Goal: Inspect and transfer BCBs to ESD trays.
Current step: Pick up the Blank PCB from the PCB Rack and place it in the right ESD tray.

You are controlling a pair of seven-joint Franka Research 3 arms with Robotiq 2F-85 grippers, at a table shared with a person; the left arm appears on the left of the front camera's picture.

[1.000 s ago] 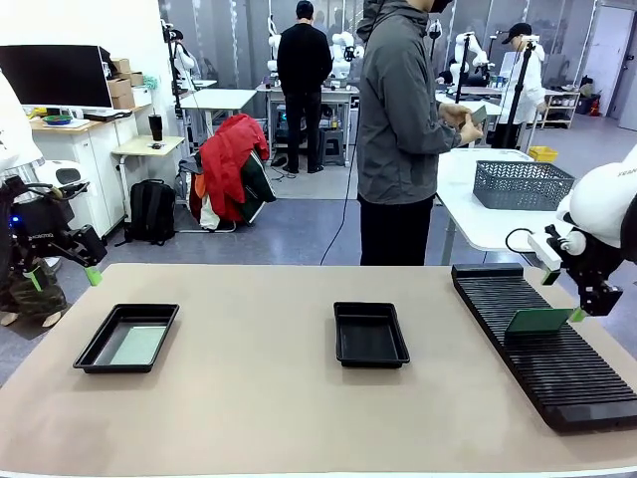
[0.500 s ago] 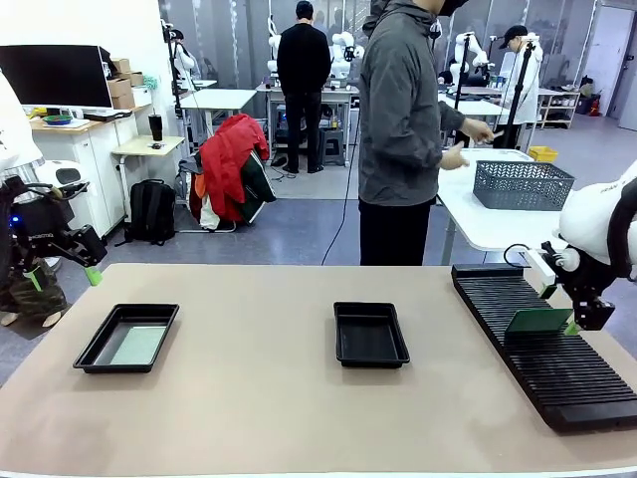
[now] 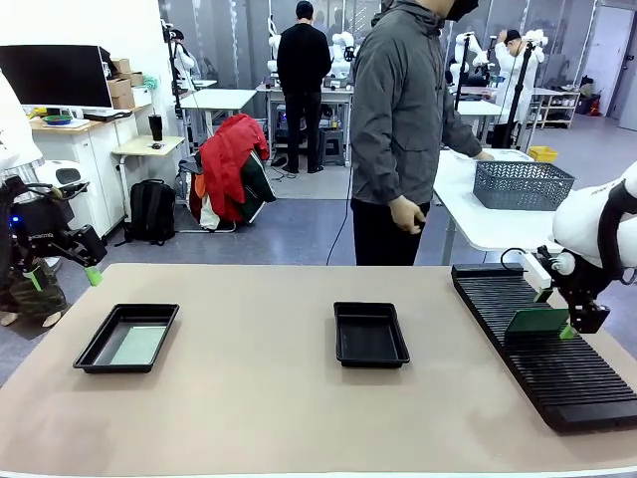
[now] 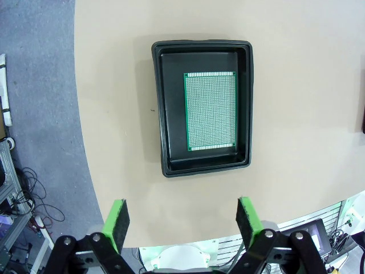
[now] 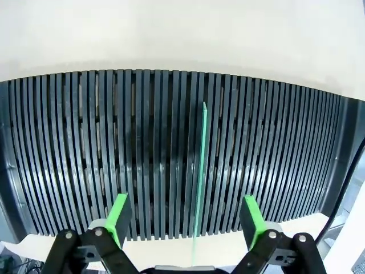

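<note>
Flanking an upright BCB (image 5: 201, 171), the right gripper (image 5: 185, 214) gapes wide; left gripper (image 4: 181, 220) likewise.

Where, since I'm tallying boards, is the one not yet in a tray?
Front view, robot's right: the BCB stands on edge in the slotted rack, with the open right gripper at its right end.

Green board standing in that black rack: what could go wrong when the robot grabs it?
The board stands on edge inside the open right tool, slightly off-centre, so closing might tip it. The rack has narrow slots; a slanted lift could jam it. A weak pinch might drop it short of the empty tray.
</note>
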